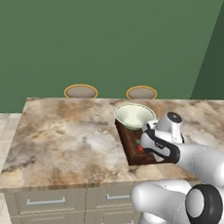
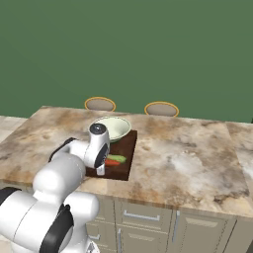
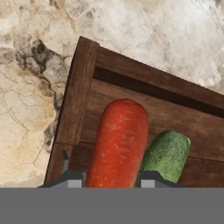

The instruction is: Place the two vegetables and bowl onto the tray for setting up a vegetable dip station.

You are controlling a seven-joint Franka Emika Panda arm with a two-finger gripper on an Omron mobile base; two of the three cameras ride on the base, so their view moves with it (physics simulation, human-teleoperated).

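In the hand view, the orange-red carrot (image 3: 118, 140) lies lengthwise between my two fingertips, which press its sides, so my gripper (image 3: 111, 179) is shut on it. Right beside the carrot lies the dark green cucumber (image 3: 166, 155), on the floor of the dark brown wooden tray (image 3: 81, 87). From the base, the tray (image 1: 129, 155) sits on the counter with the pale cream-green bowl (image 1: 134, 115) at its far end. My gripper (image 1: 143, 144) hangs low over the tray's near half. In the right base view the cucumber (image 2: 117, 158) and carrot (image 2: 112, 162) lie side by side next to the hand.
The marble counter (image 1: 67, 138) stretches wide to the left of the tray and, in the right base view, to its right (image 2: 188, 158). Two yellow-rimmed stool seats (image 1: 81, 91) (image 1: 141, 93) stand behind the counter's far edge. Drawers run below the front edge.
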